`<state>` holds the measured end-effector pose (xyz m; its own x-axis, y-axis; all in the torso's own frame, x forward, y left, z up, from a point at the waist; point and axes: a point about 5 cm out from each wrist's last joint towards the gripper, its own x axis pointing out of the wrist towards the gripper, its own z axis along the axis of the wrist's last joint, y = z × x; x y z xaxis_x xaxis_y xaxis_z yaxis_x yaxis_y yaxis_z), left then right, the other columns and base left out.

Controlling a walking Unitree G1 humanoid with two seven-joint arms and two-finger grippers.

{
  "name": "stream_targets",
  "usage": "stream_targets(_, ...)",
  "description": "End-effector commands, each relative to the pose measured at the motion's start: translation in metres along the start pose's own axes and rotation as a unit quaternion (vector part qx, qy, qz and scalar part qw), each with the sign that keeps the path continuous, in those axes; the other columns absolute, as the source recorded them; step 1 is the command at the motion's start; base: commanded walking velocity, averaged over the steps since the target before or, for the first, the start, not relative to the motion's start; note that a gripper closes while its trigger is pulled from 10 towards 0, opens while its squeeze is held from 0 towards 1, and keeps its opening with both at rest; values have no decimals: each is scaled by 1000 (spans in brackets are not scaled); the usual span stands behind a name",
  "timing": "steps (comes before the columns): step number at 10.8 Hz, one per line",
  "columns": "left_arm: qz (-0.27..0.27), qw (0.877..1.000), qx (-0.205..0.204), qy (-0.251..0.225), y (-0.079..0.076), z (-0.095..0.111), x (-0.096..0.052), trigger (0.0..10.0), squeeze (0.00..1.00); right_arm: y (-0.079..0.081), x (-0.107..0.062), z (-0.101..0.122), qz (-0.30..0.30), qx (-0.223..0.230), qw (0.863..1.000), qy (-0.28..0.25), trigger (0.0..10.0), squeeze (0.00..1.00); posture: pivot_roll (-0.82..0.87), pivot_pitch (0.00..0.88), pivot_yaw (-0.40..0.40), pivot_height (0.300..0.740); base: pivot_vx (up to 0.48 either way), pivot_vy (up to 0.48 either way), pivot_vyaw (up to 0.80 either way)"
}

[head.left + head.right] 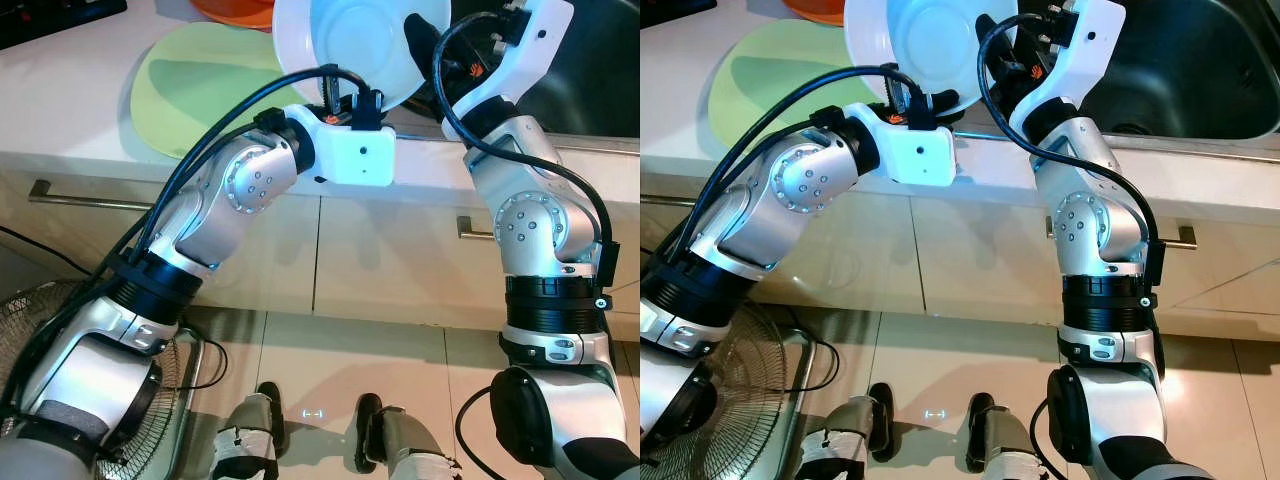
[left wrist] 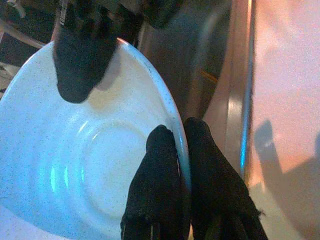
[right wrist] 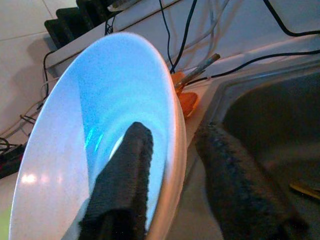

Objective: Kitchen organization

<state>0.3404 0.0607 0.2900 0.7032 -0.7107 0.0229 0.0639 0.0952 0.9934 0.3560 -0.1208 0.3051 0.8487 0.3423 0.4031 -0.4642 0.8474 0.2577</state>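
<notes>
White bowl (image 1: 350, 45) tilted on edge, hollow facing the robot, left jaws clamping its rim, right jaws open around it.

I see a pale worktop (image 1: 70, 100) carrying a green plate (image 1: 200, 90) near its front edge, an orange dish (image 1: 235, 10) lying behind it.

head views downward, wrist views near bowl (image 2: 75, 170)

Bright, sharp head views; dimmer, grainy wrist views with soft focus.
</notes>
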Motion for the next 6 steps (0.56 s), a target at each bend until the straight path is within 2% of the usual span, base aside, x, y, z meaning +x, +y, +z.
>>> stream_targets(1, 17, 1000, 25, -5, 8, 3, 0, 10000, 0, -4, 0, 2, -10, 1, 1000, -5, 0, 0, 171, 283, -19, 740, 0, 0, 0)
stream_targets(3, 21, 999, 33, -3, 7, 3, 0, 10000, 0, -4, 0, 2, -10, 3, 1000, -4, 0, 0, 172, 286, -21, 740, 0, 0, 0)
stream_targets(4, 24, 999, 39, -3, 8, 3, 0, 10000, 569, -4, 0, 2, -10, 3, 1000, -4, 0, 0, 171, 286, -21, 740, 0, 0, 0)
stream_targets(5, 27, 999, 43, -2, 8, 2, 0, 10000, 1000, -4, 0, 2, -9, 5, 1000, -4, 0, 0, 171, 286, -21, 740, 0, 0, 0)
stream_targets(6, 28, 999, 44, -1, 8, 2, 1, 10000, 1000, -3, 0, 1, -8, 6, 1000, -4, 0, 0, 172, 285, -21, 740, 0, 0, 0)
